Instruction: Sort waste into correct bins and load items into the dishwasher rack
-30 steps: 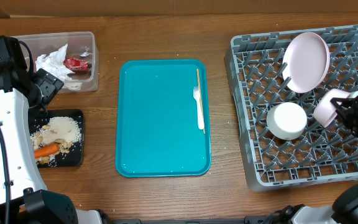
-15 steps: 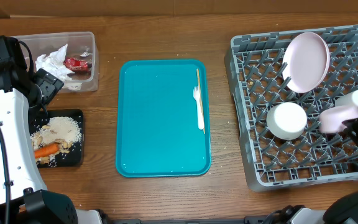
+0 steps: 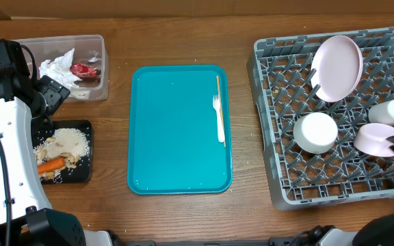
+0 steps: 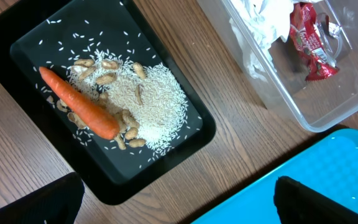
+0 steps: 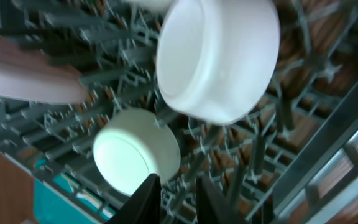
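Note:
The grey dishwasher rack (image 3: 265,137) holds an upright white plate (image 3: 336,67), an upturned bowl (image 3: 315,132), a second bowl (image 3: 375,139) lying tilted on the pegs, and a pale cup (image 3: 387,111). My right gripper (image 5: 179,196) hangs just right of the tilted bowl (image 5: 219,59), open by a narrow gap with only rack pegs between its fingers. The white fork (image 3: 219,117) and the wooden stick (image 3: 218,89) lie on the teal tray (image 3: 169,137). A carrot (image 4: 79,102), nuts and rice (image 4: 157,99) fill the black tray (image 4: 166,149). My left gripper (image 4: 179,208) stands wide open above the wood between black and teal trays.
The clear tub (image 3: 94,48) at the back left holds crumpled white paper (image 3: 59,68) and a red wrapper (image 3: 85,69). The rack's raised walls rise around my right gripper. The left arm's white body runs along the table's left edge.
My right gripper has let go of the second bowl, which tipped down onto the pegs, and has drawn back to the right, uncovering the cup. The left arm has not moved.

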Tool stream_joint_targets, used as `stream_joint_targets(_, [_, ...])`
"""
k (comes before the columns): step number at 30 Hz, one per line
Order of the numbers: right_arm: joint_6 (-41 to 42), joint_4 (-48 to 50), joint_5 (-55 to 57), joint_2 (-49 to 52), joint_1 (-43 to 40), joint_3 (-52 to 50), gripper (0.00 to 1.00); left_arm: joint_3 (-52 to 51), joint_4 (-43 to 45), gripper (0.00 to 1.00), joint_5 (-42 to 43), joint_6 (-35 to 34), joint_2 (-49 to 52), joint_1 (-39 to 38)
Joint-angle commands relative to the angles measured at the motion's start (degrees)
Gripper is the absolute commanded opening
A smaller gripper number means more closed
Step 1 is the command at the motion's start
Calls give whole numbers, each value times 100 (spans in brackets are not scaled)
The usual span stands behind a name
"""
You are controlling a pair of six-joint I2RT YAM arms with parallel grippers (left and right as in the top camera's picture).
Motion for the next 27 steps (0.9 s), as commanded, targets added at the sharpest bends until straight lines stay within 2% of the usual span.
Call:
stream_joint_targets(1, [153,289,363,-162,0,166,22,116,9,100,-92,28,7,17])
stream_joint_targets(2, [153,398,361,-127,20,144,21,116,7,100,-92,28,7,17])
stream_joint_targets(6, [212,678,354,55,219,55,4,116,7,100,-90,31,7,17])
stream_joint_targets(11, [435,848,455,354,686,39,4,116,7,100,-90,28,7,17])
stream_joint_targets(17, [1316,955,1853,511,1141,39,4,116,7,100,-92,28,7,17])
stream_joint_targets(27, [1329,957,1917,581,1187,20,4,116,7,100,-90,31,7,17])
